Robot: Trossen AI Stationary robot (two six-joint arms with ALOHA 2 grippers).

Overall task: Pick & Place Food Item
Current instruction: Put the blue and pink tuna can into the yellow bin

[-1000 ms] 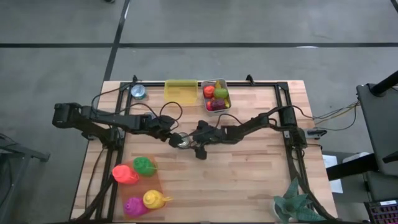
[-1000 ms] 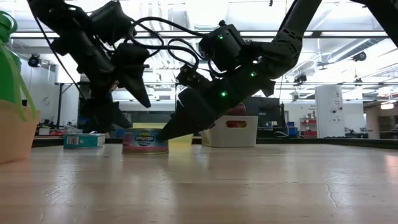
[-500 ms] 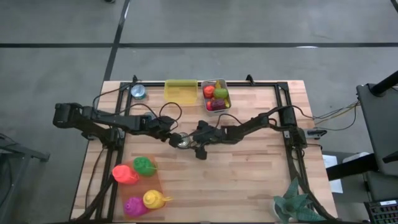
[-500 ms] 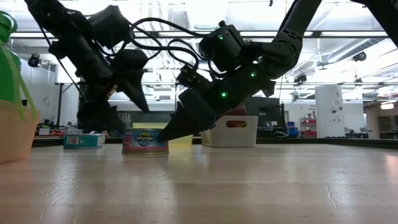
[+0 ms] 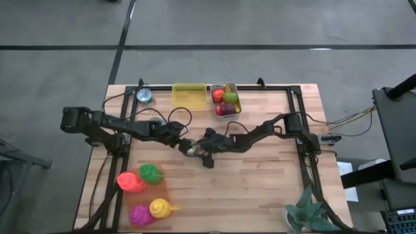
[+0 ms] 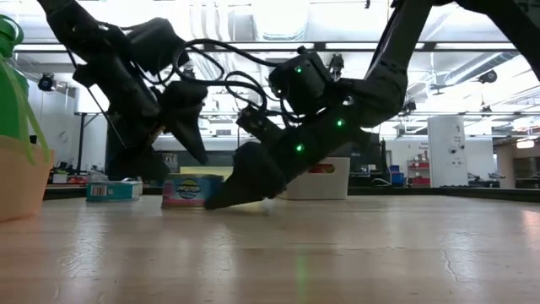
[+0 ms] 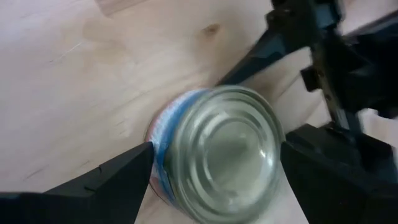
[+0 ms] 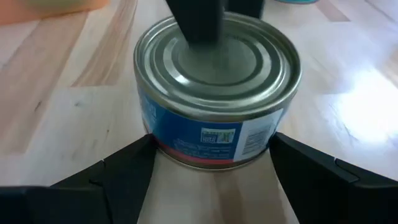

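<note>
Fingers on both sides are spread wide, so we've got the right gripper (image 8: 211, 163) and left gripper (image 7: 214, 168) each straddling the can (image 5: 191, 149) mid-table, neither squeezing yet. We're at the grasp step; next, one needs to close while the other backs off. It's a squat tin, ridged silver lid, blue-pink label.
</note>
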